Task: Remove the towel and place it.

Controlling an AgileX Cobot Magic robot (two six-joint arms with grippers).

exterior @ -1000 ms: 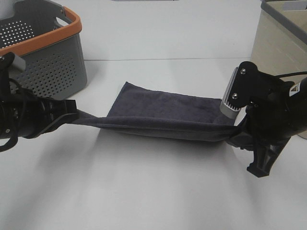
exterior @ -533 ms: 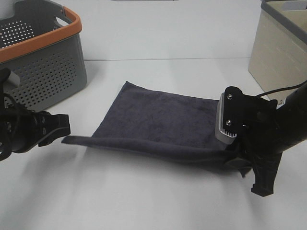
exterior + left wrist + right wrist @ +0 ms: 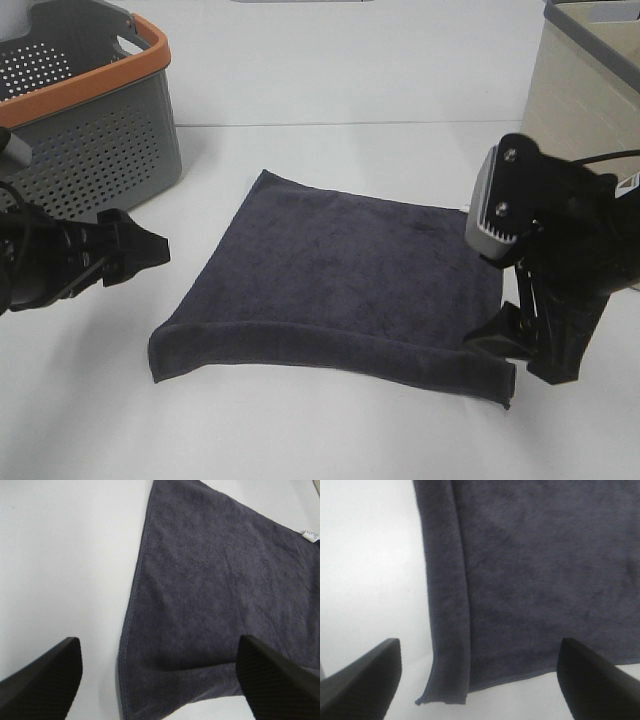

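The towel (image 3: pixel 340 280) lies spread on the white tabletop (image 3: pixel 350 80), roughly in the middle, dark purplish-grey and nearly flat. Its near edge is turned back on itself in a narrow rolled strip (image 3: pixel 330 350) that runs from corner to corner. The left wrist view shows the hemmed side edge of the towel (image 3: pixel 215 590) and a small white tag (image 3: pixel 311 535) at a far corner; the right wrist view shows the folded strip of the towel (image 3: pixel 445 605) ending at a loose corner. The left pincer (image 3: pixel 140 245) is well above the tabletop, clear of the cloth and off to the side of the near-left corner, its fingers spread wide with nothing between them. The right pincer (image 3: pixel 520 345) is just beside the near-right corner, also spread wide and gripping nothing; whether a fingertip touches the hem cannot be told. A grey perforated basket (image 3: pixel 110 130) with an orange rim stands at the far left, well apart from the towel, and a beige bin (image 3: pixel 580 100) stands at the far right.
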